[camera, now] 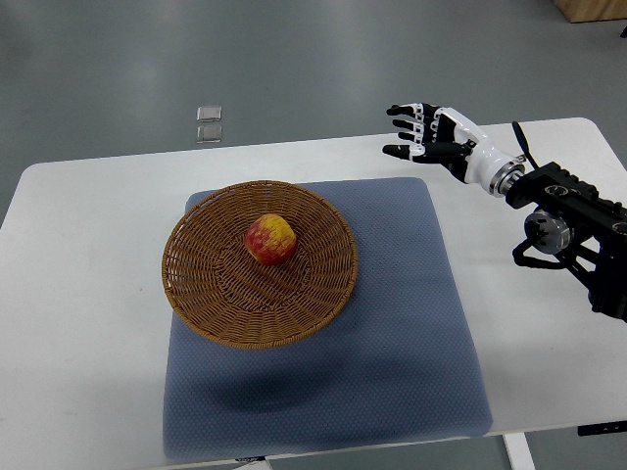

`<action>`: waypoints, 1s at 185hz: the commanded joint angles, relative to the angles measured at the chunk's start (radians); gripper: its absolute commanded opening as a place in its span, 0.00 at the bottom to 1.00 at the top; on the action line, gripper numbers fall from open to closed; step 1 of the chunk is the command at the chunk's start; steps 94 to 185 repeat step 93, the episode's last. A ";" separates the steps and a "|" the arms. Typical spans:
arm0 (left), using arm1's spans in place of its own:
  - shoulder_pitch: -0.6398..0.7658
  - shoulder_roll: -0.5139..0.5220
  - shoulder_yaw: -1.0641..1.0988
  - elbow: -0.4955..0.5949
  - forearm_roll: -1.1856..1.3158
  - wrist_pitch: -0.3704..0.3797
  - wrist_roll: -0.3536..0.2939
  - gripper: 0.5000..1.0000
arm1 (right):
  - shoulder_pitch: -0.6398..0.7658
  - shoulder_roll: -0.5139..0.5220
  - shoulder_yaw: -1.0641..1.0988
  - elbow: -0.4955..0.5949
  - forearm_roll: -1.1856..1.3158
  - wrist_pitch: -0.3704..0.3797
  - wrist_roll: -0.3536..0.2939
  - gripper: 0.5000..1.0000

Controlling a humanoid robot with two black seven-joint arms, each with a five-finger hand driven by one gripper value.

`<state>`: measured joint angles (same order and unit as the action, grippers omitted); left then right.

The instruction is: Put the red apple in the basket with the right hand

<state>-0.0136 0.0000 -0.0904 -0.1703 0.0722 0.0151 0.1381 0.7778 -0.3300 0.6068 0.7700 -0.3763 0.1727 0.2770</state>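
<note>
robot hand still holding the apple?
No. The right robot hand is open and empty above the table; the red apple sits in the wicker basket.

The right hand [428,135] is white with black finger joints, on a black arm [573,220].

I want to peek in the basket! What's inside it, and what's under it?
Inside the basket sits one red apple. Under the basket lies a blue-grey mat on the white table. The mat's part beneath the basket is covered.

I count one apple [270,239], one basket [259,263], one mat [392,323], one table [88,323], and one hand [427,136] of mine.
</note>
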 commanded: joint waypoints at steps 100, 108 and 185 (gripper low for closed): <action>0.000 0.000 0.000 0.000 0.000 0.000 0.000 1.00 | -0.083 -0.032 -0.001 -0.100 0.366 0.010 0.004 0.84; 0.000 0.000 0.000 0.000 0.000 0.000 0.000 1.00 | -0.083 -0.032 -0.001 -0.100 0.366 0.010 0.004 0.84; 0.000 0.000 0.000 0.000 0.000 0.000 0.000 1.00 | -0.083 -0.032 -0.001 -0.100 0.366 0.010 0.004 0.84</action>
